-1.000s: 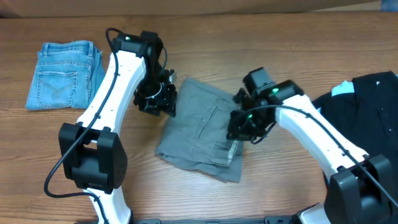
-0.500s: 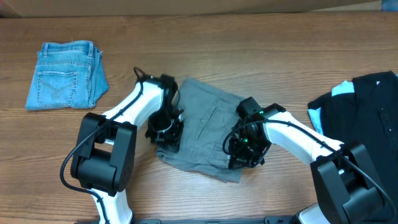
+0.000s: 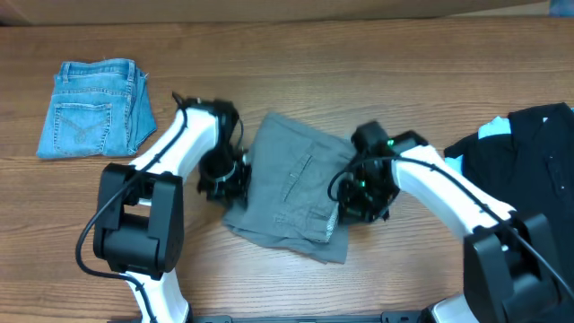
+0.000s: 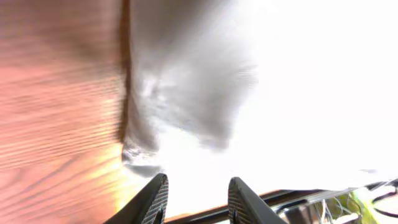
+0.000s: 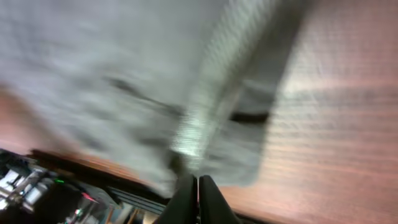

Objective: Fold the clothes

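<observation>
Wooden desk point(image 3: 377, 63) carries the grey shorts point(image 3: 287, 184) rumpled at its middle. Left claw point(image 4: 196, 194) sits at their left edge, fingers narrowly apart. Right claw point(image 5: 198, 190) is over their right hem, fingers almost together; blur hides whether cloth is pinched.

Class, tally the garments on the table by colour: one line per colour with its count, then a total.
Grey-khaki shorts: 1
Blue denim shorts: 1
Black garment: 1
Total: 3
</observation>
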Robot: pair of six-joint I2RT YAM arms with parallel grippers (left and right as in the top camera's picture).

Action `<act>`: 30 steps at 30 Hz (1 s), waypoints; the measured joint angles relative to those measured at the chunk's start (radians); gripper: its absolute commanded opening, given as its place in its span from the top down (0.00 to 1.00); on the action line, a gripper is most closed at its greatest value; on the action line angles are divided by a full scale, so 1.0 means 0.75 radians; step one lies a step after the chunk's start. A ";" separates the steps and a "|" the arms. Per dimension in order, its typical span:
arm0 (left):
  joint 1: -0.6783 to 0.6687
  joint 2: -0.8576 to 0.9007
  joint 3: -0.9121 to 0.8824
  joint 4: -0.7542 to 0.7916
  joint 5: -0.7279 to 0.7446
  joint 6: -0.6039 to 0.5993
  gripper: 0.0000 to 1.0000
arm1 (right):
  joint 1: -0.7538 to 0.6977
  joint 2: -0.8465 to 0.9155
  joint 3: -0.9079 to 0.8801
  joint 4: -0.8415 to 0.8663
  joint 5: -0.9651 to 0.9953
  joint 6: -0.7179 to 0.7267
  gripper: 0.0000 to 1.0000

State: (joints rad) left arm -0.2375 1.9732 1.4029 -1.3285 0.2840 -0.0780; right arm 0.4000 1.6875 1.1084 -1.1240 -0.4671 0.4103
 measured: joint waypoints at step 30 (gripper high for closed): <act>0.090 0.032 0.325 0.184 0.007 0.015 0.14 | 0.097 -0.050 -0.394 0.572 -0.242 0.400 0.90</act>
State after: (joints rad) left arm -0.1703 1.9972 1.6463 -1.1908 0.2890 -0.0666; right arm 0.4728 1.6497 0.8127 -0.6952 -0.6483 0.7101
